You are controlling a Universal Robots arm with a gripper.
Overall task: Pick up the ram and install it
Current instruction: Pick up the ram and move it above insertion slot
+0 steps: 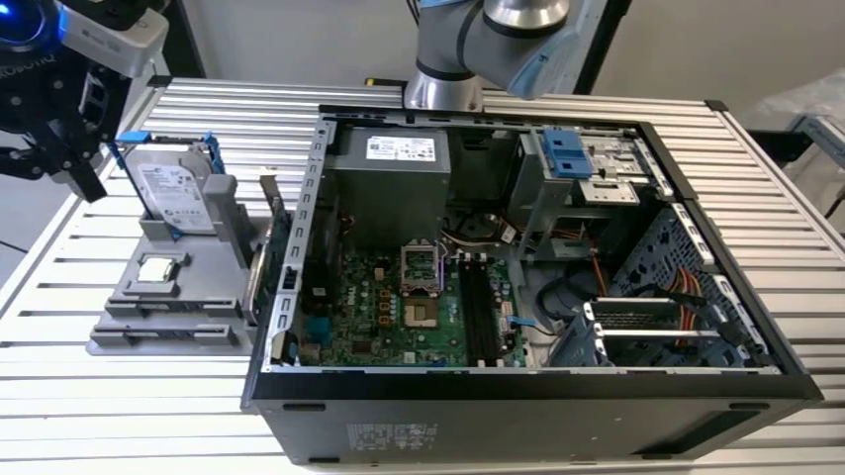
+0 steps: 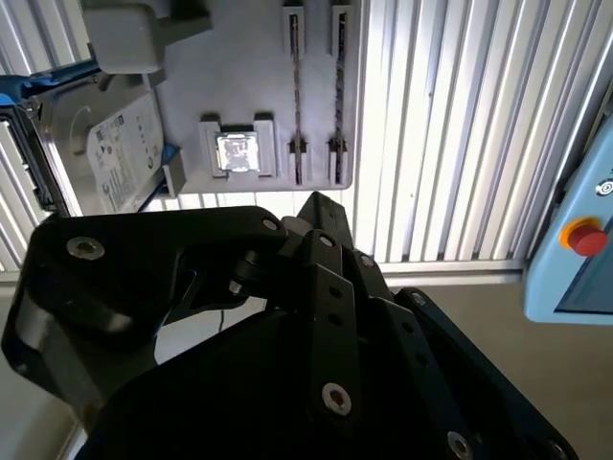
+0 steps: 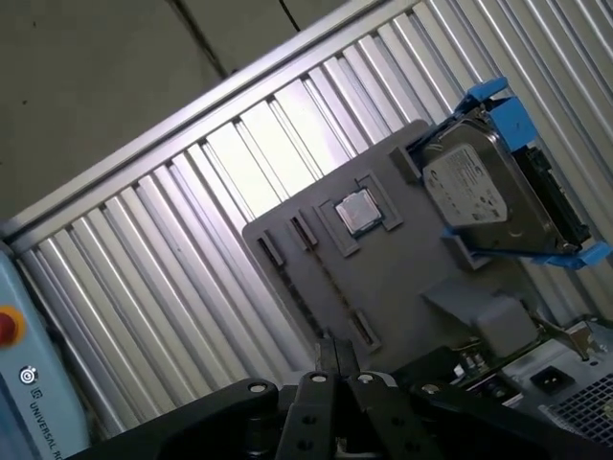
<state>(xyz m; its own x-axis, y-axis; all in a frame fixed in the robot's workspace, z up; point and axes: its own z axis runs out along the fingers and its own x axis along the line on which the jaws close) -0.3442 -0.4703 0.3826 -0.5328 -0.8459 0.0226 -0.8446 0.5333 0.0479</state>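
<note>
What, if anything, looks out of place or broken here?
Nothing looks spilled or broken. The computer case lies open on its side, and the hard drive stands on edge in the grey holder beside it; both look deliberately set.

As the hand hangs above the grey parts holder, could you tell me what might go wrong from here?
The hard drive stands upright in its blue frame on the grey holder, close to the hand; a descent slightly off line could clip it. The processor chip lies in its recess right beside the holder's two narrow slots, so a misplaced grasp there might knock or scratch it.
</note>
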